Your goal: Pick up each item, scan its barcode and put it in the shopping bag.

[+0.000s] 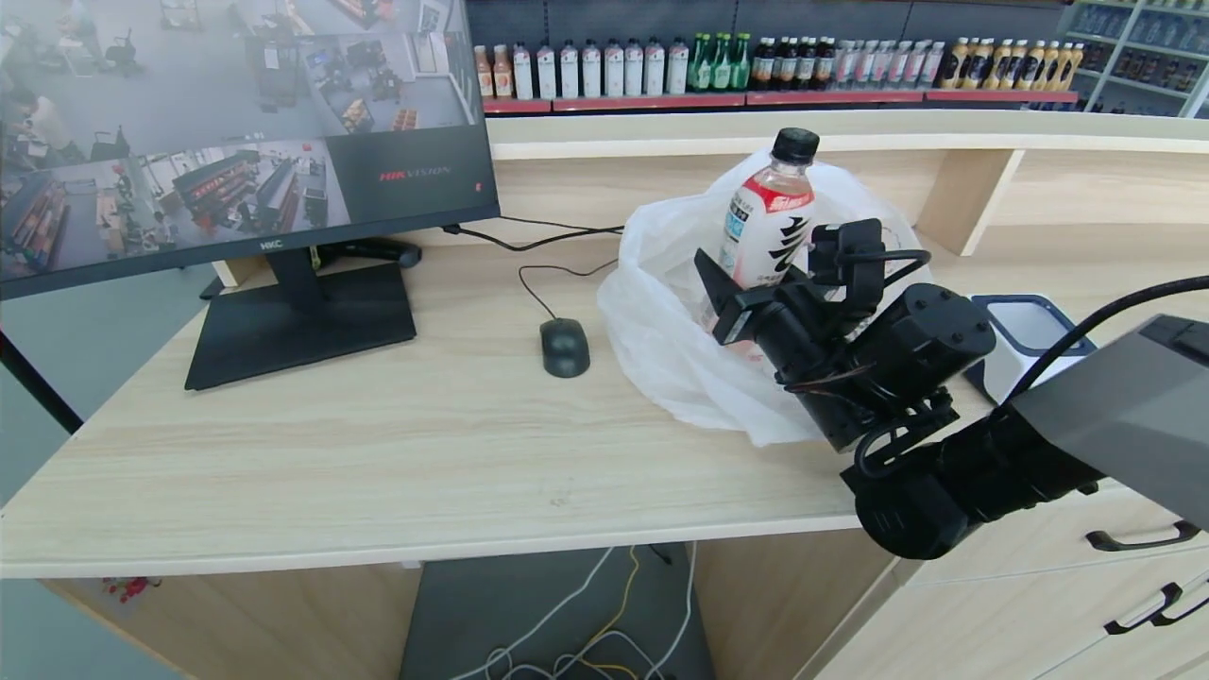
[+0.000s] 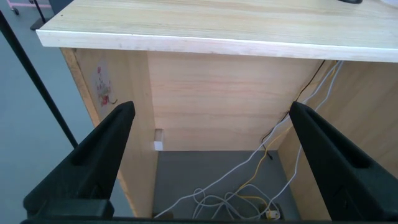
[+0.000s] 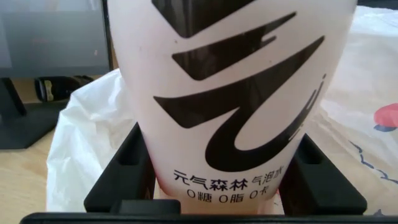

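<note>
A drink bottle (image 1: 767, 222) with a black cap and a white, red and black label stands upright over the open white shopping bag (image 1: 661, 331) on the wooden counter. My right gripper (image 1: 732, 297) is shut on the bottle's lower body, and the bottle's base is hidden by the gripper. In the right wrist view the bottle (image 3: 233, 93) sits between the two black fingers (image 3: 121, 171), with the bag (image 3: 81, 137) behind and around it. My left gripper (image 2: 208, 158) hangs open above the level of the counter's front edge, facing the space under the desk, with nothing between its fingers.
A monitor (image 1: 236, 132) on a black stand occupies the counter's left. A black mouse (image 1: 565, 347) lies left of the bag. A white and blue scanner (image 1: 1025, 340) sits right of the bag, partly behind my arm. Cables (image 2: 236, 199) lie on the floor under the desk.
</note>
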You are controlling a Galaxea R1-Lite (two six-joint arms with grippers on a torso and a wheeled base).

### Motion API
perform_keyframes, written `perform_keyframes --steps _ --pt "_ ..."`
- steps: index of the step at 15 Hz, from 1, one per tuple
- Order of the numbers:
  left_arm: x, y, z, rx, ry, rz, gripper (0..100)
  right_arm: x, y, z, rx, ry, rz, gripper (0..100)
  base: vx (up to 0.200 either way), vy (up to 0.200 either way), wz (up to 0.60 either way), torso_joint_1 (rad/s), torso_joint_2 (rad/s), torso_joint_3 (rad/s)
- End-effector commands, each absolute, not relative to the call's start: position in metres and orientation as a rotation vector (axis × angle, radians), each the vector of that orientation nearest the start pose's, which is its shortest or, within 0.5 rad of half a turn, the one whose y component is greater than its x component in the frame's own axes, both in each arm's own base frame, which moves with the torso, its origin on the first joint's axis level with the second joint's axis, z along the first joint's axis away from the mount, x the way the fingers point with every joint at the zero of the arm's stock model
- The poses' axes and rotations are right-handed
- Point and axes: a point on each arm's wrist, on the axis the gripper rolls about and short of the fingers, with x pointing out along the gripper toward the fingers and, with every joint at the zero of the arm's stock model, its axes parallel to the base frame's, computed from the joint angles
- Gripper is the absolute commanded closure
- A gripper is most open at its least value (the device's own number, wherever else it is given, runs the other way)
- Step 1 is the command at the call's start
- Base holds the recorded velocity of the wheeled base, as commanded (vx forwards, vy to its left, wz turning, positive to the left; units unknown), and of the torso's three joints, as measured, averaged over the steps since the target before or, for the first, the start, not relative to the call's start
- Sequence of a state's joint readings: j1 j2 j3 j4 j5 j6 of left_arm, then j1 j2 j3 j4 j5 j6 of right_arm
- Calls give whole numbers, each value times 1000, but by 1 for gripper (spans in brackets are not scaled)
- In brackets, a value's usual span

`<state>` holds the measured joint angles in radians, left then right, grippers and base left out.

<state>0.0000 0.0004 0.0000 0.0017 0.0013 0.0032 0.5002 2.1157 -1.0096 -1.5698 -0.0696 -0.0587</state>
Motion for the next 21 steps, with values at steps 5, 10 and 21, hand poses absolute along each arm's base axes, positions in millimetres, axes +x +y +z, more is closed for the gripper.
perform_keyframes --steps 5,10,21 --pt "-23 0 75 3 2 2 0 348 189 163 57 -409 412 100 0 0 0 0 0 0" --pt "-23 0 75 3 2 2 0 351 191 152 49 -383 414 100 0 0 0 0 0 0" --pt "-23 0 75 3 2 2 0 355 192 144 46 -364 414 100 0 0 0 0 0 0"
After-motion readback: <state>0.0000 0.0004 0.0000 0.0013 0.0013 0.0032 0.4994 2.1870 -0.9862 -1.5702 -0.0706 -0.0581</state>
